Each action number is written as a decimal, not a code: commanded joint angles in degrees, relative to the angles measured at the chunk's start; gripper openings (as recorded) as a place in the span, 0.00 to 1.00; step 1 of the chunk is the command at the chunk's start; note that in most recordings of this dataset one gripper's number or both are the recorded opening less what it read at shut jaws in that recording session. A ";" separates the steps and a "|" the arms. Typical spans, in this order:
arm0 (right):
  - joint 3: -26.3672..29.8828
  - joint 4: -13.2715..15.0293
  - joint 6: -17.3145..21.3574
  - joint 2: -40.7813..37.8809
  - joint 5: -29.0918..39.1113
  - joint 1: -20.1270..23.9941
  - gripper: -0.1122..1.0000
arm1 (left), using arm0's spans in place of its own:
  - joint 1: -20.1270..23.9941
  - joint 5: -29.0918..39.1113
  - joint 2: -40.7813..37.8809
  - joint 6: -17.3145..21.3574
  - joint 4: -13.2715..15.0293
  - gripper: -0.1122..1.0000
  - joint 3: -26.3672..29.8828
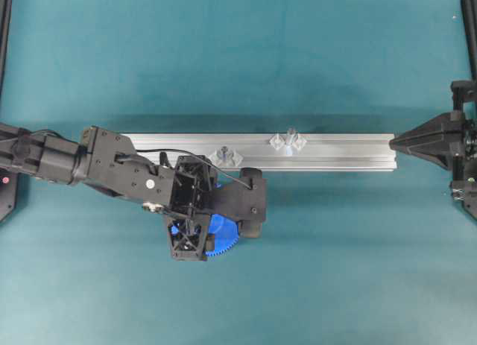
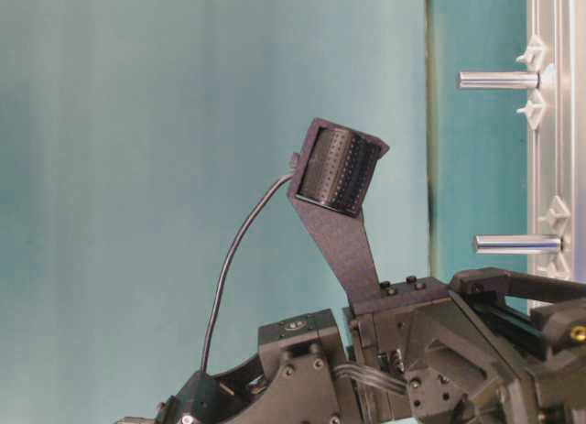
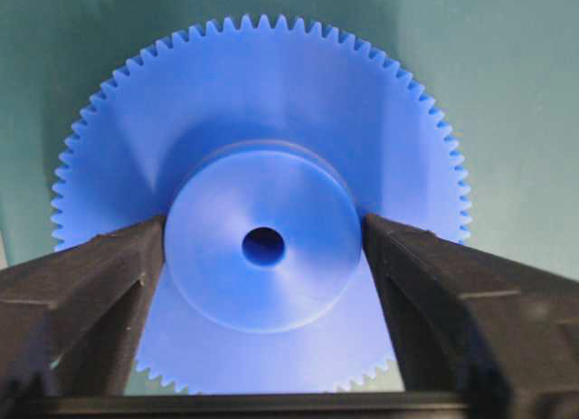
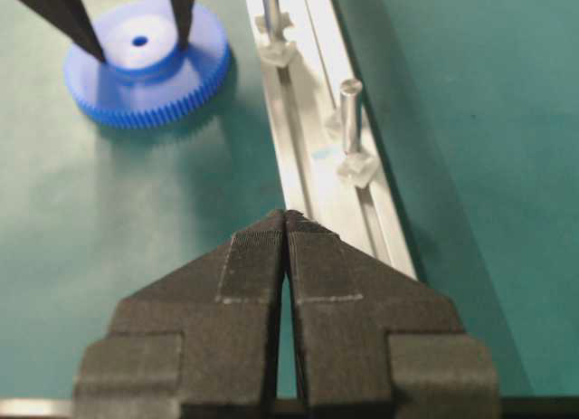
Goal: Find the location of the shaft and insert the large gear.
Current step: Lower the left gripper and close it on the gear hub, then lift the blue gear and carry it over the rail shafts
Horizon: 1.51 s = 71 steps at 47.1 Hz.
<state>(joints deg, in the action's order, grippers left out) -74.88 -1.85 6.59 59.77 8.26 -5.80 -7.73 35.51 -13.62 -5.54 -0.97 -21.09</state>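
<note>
Teal table mat (image 1: 238, 54), black frame posts (image 1: 469, 24) at corners, even light

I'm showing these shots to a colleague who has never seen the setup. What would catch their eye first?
First, the bright blue gear, lying flat on the green mat in front of the rail, with the left gripper straddling its raised hub, a finger on either side. Next, the long aluminium rail across the middle, carrying two upright pegs. The right gripper sits shut at the rail's right end.
</note>
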 commanded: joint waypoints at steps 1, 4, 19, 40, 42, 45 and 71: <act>0.53 -0.09 0.62 -0.35 -0.26 -0.09 0.11 | -0.18 -0.18 0.62 -0.09 -0.09 0.81 0.97; 0.62 -0.09 0.62 -0.35 -0.26 -0.09 0.11 | -0.18 -0.18 0.62 -0.09 0.00 0.74 0.88; 0.62 -0.09 0.62 -0.26 -0.35 -0.18 0.11 | -0.18 -0.18 0.79 0.09 0.00 0.74 0.97; 0.62 -0.09 0.62 -0.26 -0.35 -0.09 0.11 | -0.18 -0.09 2.20 0.88 0.00 0.74 2.72; 0.62 -0.09 0.62 -0.35 -0.35 -0.09 0.11 | -0.18 0.18 2.46 0.79 -0.09 0.74 3.08; 0.62 -0.09 0.62 -0.35 -0.35 -0.09 0.11 | -0.26 0.70 2.72 0.88 0.00 0.74 3.60; 0.53 0.00 0.62 -0.35 -0.53 -0.18 0.11 | -0.18 10.11 4.31 4.92 -0.53 0.74 11.51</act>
<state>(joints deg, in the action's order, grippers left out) -74.88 -1.93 6.59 59.77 8.26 -5.80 -7.73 44.74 -12.04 -1.41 -1.14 -12.83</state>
